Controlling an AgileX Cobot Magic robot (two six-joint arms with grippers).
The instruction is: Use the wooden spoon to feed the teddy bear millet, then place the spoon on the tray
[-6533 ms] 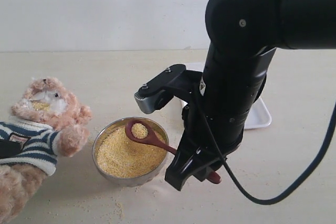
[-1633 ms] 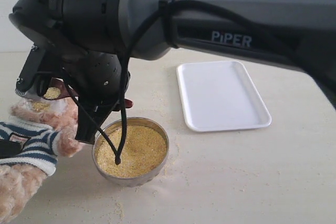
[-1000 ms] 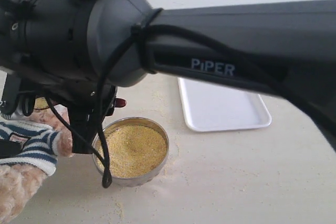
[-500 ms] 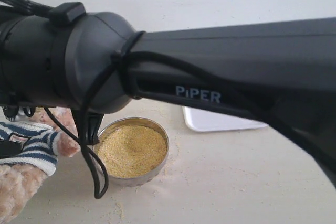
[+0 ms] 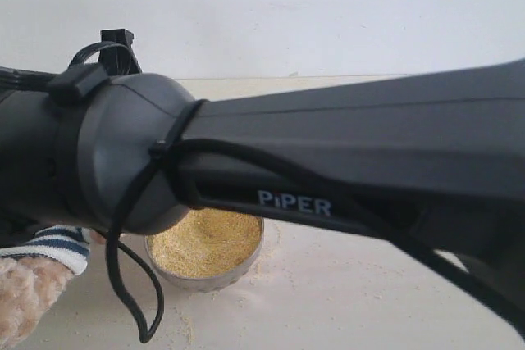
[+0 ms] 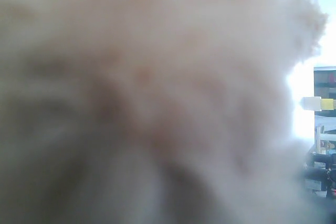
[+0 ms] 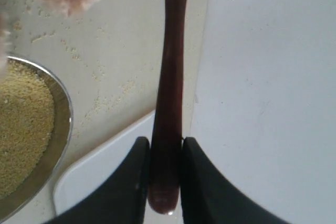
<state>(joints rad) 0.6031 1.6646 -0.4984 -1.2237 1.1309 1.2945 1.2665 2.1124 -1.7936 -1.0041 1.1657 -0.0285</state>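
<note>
Beige tabletop [image 5: 344,301] before a pale wall [image 5: 328,14], dusted with loose grains [image 5: 184,325] beside the bowl. Right arm [image 5: 344,161]: black, lettered PiPER, lying across nearly the whole exterior view, with a black cable [image 5: 123,284] looped beneath it. Metal bowl [image 5: 205,282]: round and shiny, standing on the table, partly hidden behind the arm. Millet [image 5: 205,243]: yellow grains filling that bowl nearly to the rim. Teddy bear [image 5: 45,245]: at the left edge of the exterior view; only a navy-and-white striped sleeve and a fuzzy paw show, and blurred fur fills the left wrist view. Right gripper [image 7: 165,145]: jaws drawn in tight on the butt end of the wooden spoon [image 7: 170,66]. The dark glossy handle runs straight out towards a tuft of the bear's fur; the spoon's bowl is out of frame. Tray [image 7: 100,177]: white, one rounded corner showing under the gripper, near the metal bowl. Left gripper: not seen in any view, so whether it is open or closed cannot be told.
</note>
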